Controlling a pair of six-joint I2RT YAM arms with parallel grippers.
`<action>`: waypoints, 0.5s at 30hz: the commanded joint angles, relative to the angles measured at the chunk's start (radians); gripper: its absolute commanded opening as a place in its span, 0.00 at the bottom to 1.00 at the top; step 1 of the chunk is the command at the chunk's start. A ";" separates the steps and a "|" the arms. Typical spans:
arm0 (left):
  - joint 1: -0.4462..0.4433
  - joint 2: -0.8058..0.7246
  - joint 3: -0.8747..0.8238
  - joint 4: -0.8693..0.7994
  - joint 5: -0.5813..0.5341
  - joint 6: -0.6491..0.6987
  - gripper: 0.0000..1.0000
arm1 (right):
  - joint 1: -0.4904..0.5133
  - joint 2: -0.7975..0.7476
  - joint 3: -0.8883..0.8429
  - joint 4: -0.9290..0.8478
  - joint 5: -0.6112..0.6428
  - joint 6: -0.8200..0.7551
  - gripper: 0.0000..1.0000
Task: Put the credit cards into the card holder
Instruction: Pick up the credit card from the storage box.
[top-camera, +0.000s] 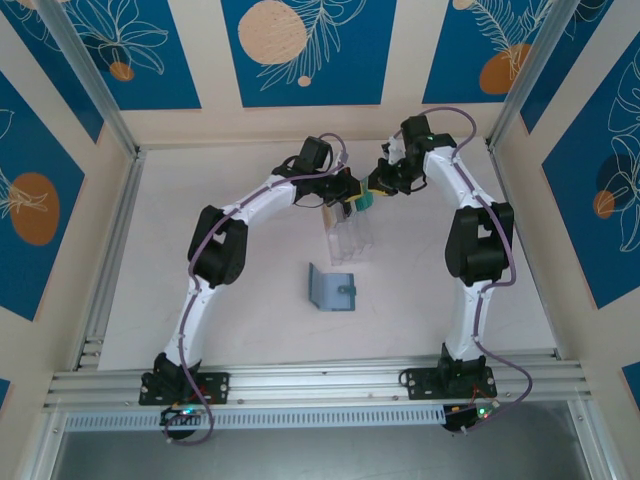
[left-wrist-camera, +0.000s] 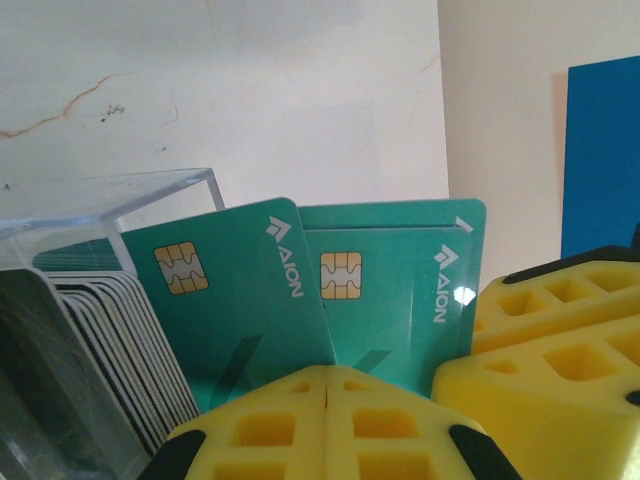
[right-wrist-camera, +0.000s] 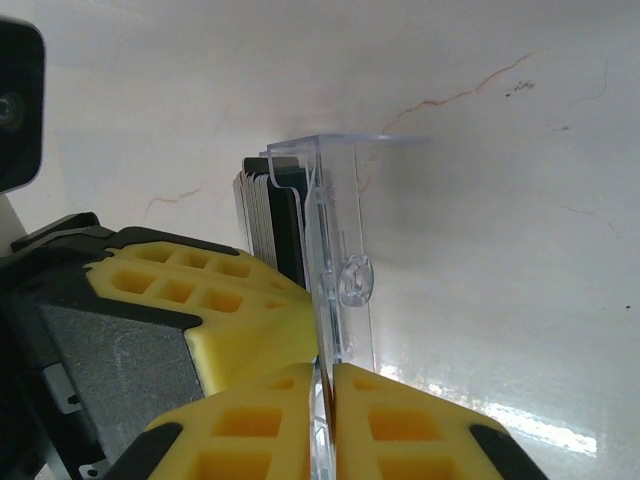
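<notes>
Two teal credit cards stand face-on in the left wrist view, the left card (left-wrist-camera: 235, 300) tilted and the right card (left-wrist-camera: 400, 290) upright. My left gripper (left-wrist-camera: 327, 385) is shut, its tips against the spot where the two cards meet. My right gripper (right-wrist-camera: 327, 385) is slightly open around the right card's edge, which I see edge-on between its pads. Its fingers (left-wrist-camera: 560, 400) show at that card's right side. From above, both grippers, left (top-camera: 345, 208) and right (top-camera: 372, 195), meet at the rack's far end. The card holder (top-camera: 332, 290) lies on the table nearer the arm bases.
A clear acrylic rack (top-camera: 350, 240) stands under the grippers. It holds a row of grey cards (left-wrist-camera: 110, 340), and its wall (right-wrist-camera: 340, 200) rises just beyond my right fingertips. The left gripper's fingers (right-wrist-camera: 200, 290) sit close to the left of that wall.
</notes>
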 joint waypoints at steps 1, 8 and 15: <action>-0.015 0.047 0.015 -0.068 -0.036 0.028 0.02 | -0.002 -0.050 -0.015 0.007 -0.099 0.017 0.13; -0.014 0.048 0.015 -0.072 -0.041 0.032 0.02 | -0.018 -0.062 -0.036 0.038 -0.168 0.035 0.20; -0.012 0.050 0.015 -0.077 -0.041 0.034 0.02 | -0.033 -0.079 -0.068 0.075 -0.221 0.054 0.21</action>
